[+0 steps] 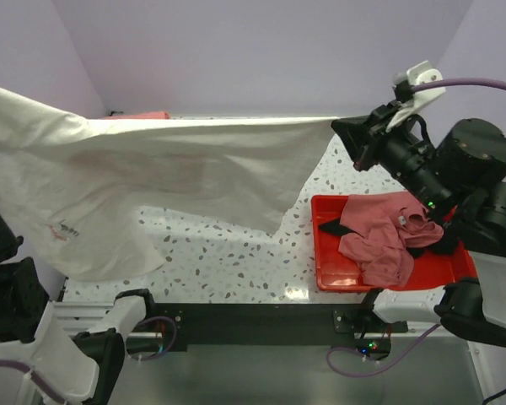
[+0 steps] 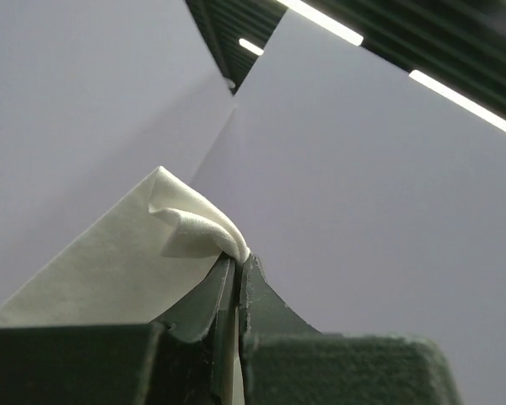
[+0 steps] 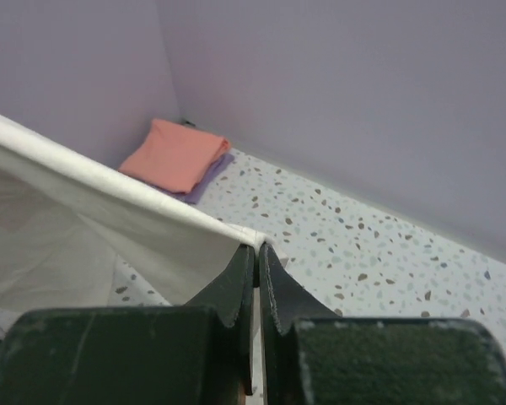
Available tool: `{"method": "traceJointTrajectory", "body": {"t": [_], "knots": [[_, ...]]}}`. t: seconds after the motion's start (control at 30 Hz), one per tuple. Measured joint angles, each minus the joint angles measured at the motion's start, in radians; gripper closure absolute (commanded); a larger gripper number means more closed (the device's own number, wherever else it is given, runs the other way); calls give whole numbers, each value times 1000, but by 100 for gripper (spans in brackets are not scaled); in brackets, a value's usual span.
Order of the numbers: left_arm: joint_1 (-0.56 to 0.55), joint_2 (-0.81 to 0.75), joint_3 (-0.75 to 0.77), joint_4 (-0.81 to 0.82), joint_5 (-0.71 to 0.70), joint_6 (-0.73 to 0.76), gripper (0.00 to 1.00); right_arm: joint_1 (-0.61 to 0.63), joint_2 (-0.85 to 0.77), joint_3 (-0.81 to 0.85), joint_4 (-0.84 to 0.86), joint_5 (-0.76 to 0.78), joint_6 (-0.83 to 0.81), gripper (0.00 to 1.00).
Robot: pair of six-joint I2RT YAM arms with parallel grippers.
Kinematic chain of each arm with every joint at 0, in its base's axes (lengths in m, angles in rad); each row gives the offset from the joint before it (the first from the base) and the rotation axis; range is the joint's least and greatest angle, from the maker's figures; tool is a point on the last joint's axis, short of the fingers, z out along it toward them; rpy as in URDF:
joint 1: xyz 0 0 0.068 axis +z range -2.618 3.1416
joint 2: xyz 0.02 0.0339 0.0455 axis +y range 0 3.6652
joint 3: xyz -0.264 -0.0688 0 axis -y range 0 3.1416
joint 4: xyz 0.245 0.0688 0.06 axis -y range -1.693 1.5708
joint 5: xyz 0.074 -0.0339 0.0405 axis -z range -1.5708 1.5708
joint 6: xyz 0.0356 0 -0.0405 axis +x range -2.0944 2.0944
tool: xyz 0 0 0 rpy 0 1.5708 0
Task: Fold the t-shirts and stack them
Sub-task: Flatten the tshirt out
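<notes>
The big cream shirt [image 1: 152, 186] hangs stretched in the air over the surface [image 1: 228, 253], held only by slivers of cloth. The left claw [image 2: 236, 263] is pressed together on a bunched corner and the right claw [image 3: 257, 253] pinches the opposite hem, so a harder pull apart or a jerk while lowering could slip one corner free and drop that side in a heap. Both arms are raised and spread wide, the right one above the red tray [image 1: 329, 253] holding the pink shirt [image 1: 388, 245], which the loose lower edge might drag across.
</notes>
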Motion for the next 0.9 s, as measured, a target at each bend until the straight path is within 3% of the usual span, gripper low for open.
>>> {"method": "traceJointTrajectory", "body": {"t": [0.17, 0.47, 0.6, 0.77, 0.9], "knots": [[-129, -61, 53, 88, -67, 106, 100, 0, -24, 108, -53, -136, -3, 100], [-174, -140, -3, 165, -96, 196, 100, 0, -75, 111, -70, -269, 1, 100], [-174, -148, -159, 237, -97, 215, 100, 0, -81, 2, -32, -194, -5, 100], [-174, -106, -506, 380, -92, 251, 100, -23, -19, -205, 62, 47, -45, 100], [-174, 90, -706, 497, -64, 261, 100, -185, 96, -361, 181, 41, -64, 100]]}}
